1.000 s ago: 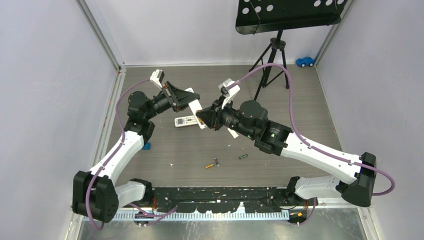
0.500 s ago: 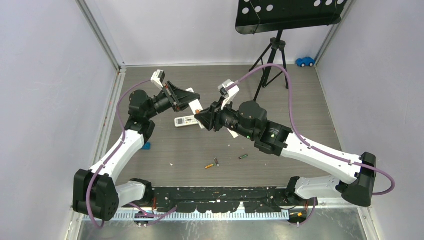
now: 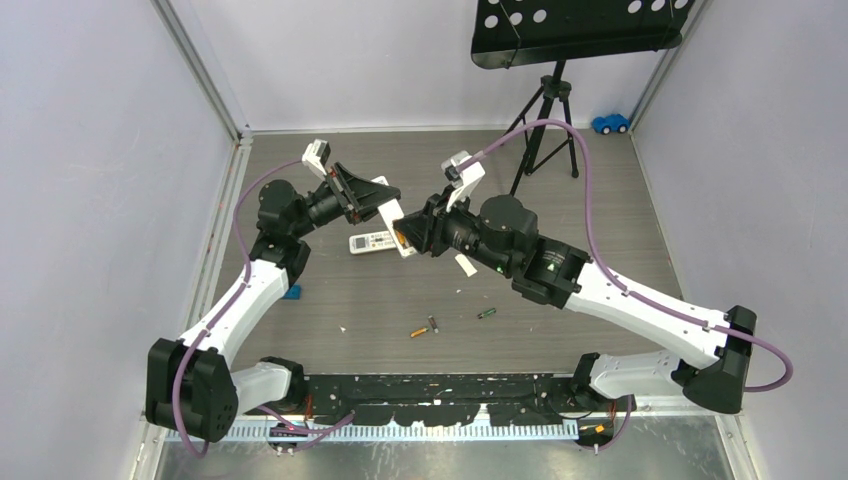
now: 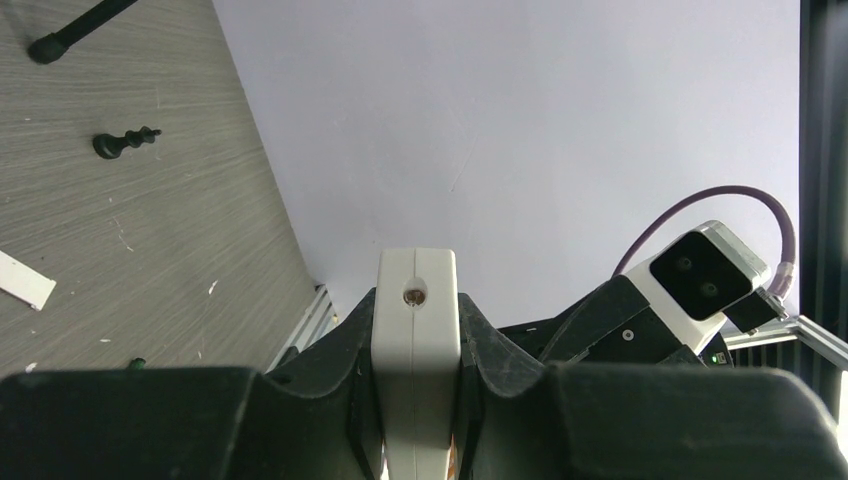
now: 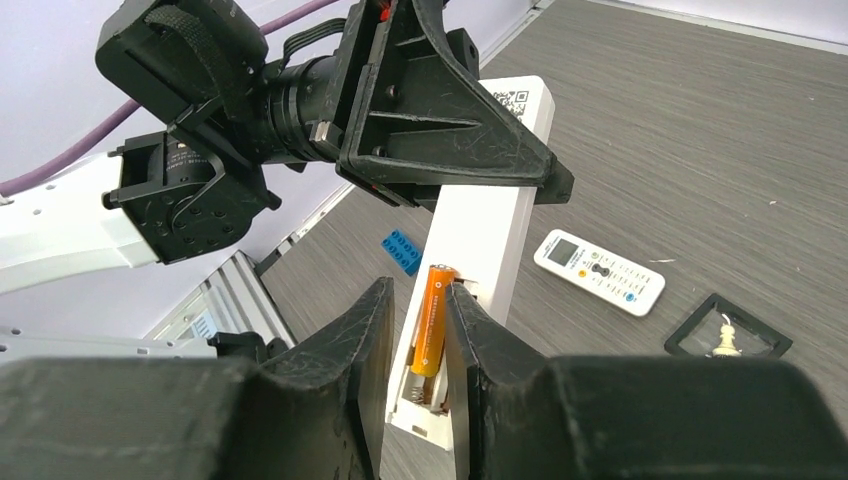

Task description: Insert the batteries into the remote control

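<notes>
Watching the overhead view, the first observer asks: "What has the right arm done in the last second?"

"It has edged its wrist back from the left arm and slightly away from the bases," says the second. "The right end effector [image 5: 418, 305] is slightly open around one orange battery [image 5: 432, 318]. The battery's lower end sits in the open compartment at the foot of the remote control [image 5: 490, 235]. Whether it is fully seated cannot be told."

"And the remote itself?"

"It is held up off the bench [image 3: 600, 200] by the left end effector [image 4: 416, 320], which is clamped on its front and back faces. That arm has not shifted. Judging by this, the insertion is under way but not finished."

"How many of each thing?"

"Four batteries. One is in the held remote's compartment and three lie on the bench nearer the bases: a second orange battery [image 3: 418, 332], a dark battery [image 3: 433, 323] just beside it, and a green-and-black battery [image 3: 486, 313] off to the right. There are two remotes, the long one held and a shorter white remote [image 3: 372, 241] lying flat beneath it. Two arms."
</notes>
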Controlling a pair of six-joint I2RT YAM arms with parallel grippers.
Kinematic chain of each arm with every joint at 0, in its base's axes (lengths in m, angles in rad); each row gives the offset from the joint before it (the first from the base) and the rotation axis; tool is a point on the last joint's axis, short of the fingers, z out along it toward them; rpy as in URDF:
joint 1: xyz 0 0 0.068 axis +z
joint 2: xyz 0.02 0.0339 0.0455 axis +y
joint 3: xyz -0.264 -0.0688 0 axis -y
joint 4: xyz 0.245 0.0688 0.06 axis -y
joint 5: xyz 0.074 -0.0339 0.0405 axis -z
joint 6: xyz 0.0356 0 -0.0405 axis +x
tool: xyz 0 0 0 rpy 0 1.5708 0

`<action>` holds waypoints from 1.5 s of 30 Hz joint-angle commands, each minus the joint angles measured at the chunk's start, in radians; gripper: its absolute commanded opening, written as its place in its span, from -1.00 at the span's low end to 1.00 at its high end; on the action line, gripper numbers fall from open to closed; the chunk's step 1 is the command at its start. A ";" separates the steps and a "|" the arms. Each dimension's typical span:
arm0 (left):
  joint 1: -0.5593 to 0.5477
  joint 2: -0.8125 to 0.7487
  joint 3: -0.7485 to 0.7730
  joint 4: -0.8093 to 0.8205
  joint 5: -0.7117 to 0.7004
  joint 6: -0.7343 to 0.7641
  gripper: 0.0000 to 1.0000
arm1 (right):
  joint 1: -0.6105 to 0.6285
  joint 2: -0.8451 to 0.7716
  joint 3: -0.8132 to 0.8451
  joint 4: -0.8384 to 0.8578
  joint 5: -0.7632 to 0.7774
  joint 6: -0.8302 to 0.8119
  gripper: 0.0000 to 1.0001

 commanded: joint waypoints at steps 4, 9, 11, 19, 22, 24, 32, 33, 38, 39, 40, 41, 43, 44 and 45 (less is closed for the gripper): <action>0.000 -0.002 0.042 0.048 0.012 -0.005 -1.00 | 0.004 0.030 0.070 -0.028 0.011 0.020 -0.40; 0.000 0.000 0.046 0.051 0.017 -0.006 -1.00 | 0.004 0.061 0.088 -0.057 0.001 0.015 -0.44; 0.000 -0.003 0.049 0.051 0.021 -0.010 -1.00 | 0.004 0.064 0.088 -0.063 -0.003 0.016 -0.50; 0.000 -0.012 0.060 0.046 0.017 -0.018 -1.00 | 0.004 0.034 0.055 -0.058 0.004 0.017 -0.70; 0.000 -0.014 0.063 0.049 0.014 -0.032 -1.00 | 0.004 0.025 0.035 -0.036 0.004 0.027 -0.69; 0.000 -0.013 0.066 0.051 0.014 -0.042 -1.00 | 0.005 0.020 0.019 -0.024 0.015 0.033 -0.67; 0.000 -0.014 0.060 0.062 0.017 -0.076 -1.00 | 0.004 -0.021 -0.076 0.163 0.038 0.034 -0.59; 0.000 -0.013 0.059 0.063 0.020 -0.081 -1.00 | 0.004 -0.021 -0.084 0.181 0.041 0.029 -0.62; 0.000 -0.010 0.056 0.071 0.031 -0.111 -1.00 | 0.004 -0.007 -0.111 0.268 0.060 0.010 -0.67; 0.000 -0.008 0.055 0.072 0.032 -0.114 -1.00 | 0.005 -0.003 -0.117 0.286 0.062 0.011 -0.67; 0.000 -0.009 0.055 0.072 0.034 -0.116 -1.00 | 0.005 0.000 -0.119 0.298 0.065 0.012 -0.67; 0.000 -0.009 0.054 0.072 0.034 -0.117 -1.00 | 0.005 0.004 -0.118 0.305 0.071 0.016 -0.67; -0.001 -0.010 0.052 0.071 0.033 -0.120 -1.00 | 0.005 0.011 -0.114 0.307 0.076 0.019 -0.67; 0.000 -0.009 0.052 0.072 0.034 -0.120 -1.00 | 0.005 0.014 -0.113 0.304 0.078 0.021 -0.67; 0.000 -0.009 0.052 0.072 0.033 -0.120 -1.00 | 0.005 0.015 -0.112 0.302 0.078 0.023 -0.67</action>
